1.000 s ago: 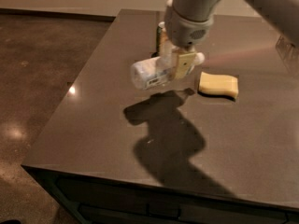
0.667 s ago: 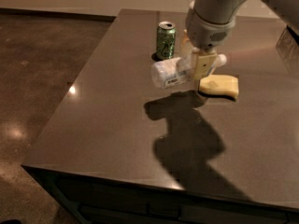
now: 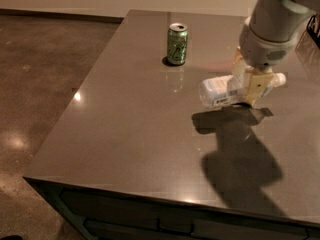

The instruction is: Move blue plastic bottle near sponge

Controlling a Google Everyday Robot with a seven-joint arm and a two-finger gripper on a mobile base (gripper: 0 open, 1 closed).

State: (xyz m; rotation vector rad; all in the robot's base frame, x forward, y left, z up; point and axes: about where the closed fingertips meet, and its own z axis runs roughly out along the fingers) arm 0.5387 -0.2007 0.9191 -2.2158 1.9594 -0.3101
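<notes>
The blue plastic bottle, a clear ribbed cylinder with a pale label and a white cap, is held horizontally just above the right part of the table, whose top is smooth, dark and glossy. The gripper is clamped across the bottle's cap-side half, its yellowish fingers pointing down from the grey arm overhead. A green soda can stands upright, well apart, toward the far edge.

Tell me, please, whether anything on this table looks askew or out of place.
Only the blue plastic bottle: it lies sideways, clamped in the gripper over the table's right side. The green can stands upright; no spill shows.
</notes>
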